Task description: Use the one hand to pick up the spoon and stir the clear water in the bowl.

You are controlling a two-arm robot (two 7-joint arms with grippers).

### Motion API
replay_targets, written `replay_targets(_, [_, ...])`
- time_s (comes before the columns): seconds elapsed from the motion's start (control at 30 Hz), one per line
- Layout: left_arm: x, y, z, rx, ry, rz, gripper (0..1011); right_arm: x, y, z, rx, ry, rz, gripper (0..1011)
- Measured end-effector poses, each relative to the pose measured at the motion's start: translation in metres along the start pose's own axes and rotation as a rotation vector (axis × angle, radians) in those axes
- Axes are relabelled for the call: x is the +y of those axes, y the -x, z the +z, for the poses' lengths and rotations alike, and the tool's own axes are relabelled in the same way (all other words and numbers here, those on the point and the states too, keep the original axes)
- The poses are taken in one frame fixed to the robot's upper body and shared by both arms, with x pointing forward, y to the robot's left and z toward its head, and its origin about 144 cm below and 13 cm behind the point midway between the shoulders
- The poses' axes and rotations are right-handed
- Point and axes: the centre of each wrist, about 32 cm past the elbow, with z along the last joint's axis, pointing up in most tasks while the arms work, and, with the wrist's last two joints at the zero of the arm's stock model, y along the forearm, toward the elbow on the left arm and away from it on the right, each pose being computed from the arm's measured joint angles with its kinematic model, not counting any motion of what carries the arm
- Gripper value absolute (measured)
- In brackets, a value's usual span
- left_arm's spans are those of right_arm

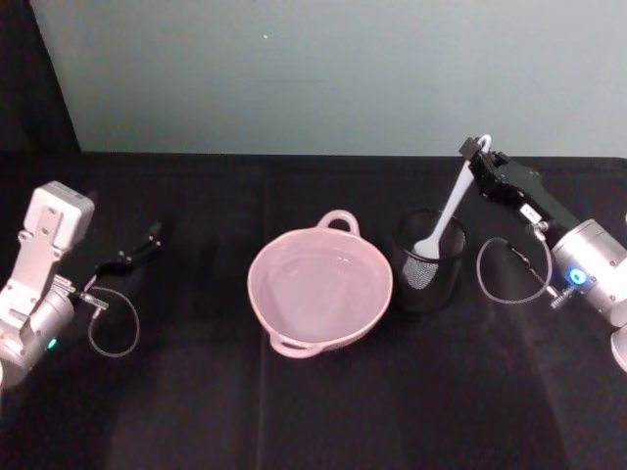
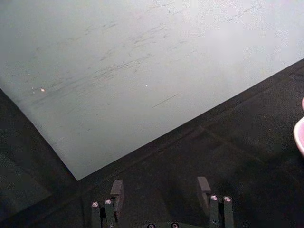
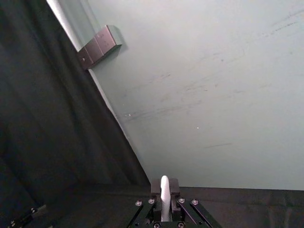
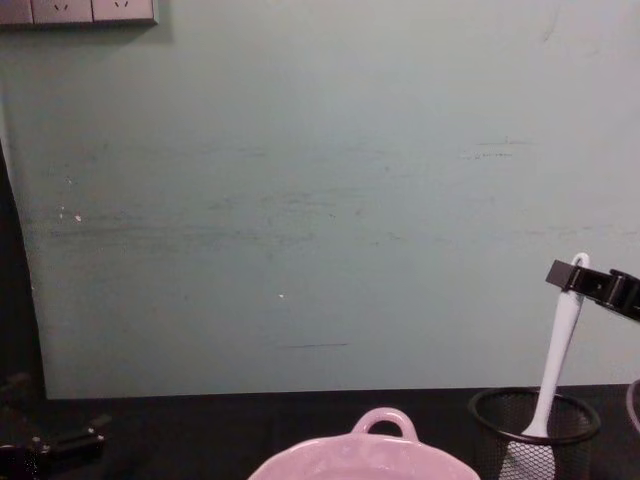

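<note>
The white spoon (image 1: 452, 208) stands tilted in a black wire-mesh cup (image 1: 429, 262), its flat head down inside the cup. My right gripper (image 1: 477, 149) is shut on the top end of the spoon's handle; in the right wrist view the handle (image 3: 165, 197) sits pinched between the fingers. From the chest view the spoon (image 4: 556, 350) rises out of the cup (image 4: 535, 430) to the right gripper (image 4: 575, 277). The pale pink bowl (image 1: 253, 284) with loop handles sits at the table's centre, just left of the cup. My left gripper (image 1: 147, 240) rests open at the far left.
The table is covered in black cloth, with a pale green wall behind it. A cable loop (image 1: 113, 323) hangs by the left arm and another (image 1: 509, 269) by the right arm, close to the cup. The bowl's rim (image 2: 300, 133) shows at the left wrist view's edge.
</note>
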Motion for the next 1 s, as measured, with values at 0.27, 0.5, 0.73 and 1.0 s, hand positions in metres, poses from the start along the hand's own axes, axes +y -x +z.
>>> replay_targets(0.27, [0.0, 0.0, 0.0, 0.0, 0.0, 0.0, 1011, -0.001, -0.003, -0.007, 0.047, -0.002, -0.003, 109])
replay_targets(0.5, [0.0, 0.0, 0.0, 0.0, 0.0, 0.0, 1011, -0.001, -0.008, -0.013, 0.103, -0.003, -0.009, 109])
replay_targets(0.73, [0.0, 0.0, 0.0, 0.0, 0.0, 0.0, 1011, -0.002, -0.014, -0.017, 0.135, -0.001, -0.02, 109])
replay_targets(1.0, [0.0, 0.0, 0.0, 0.0, 0.0, 0.0, 1011, -0.004, -0.017, -0.019, 0.159, -0.011, -0.031, 125])
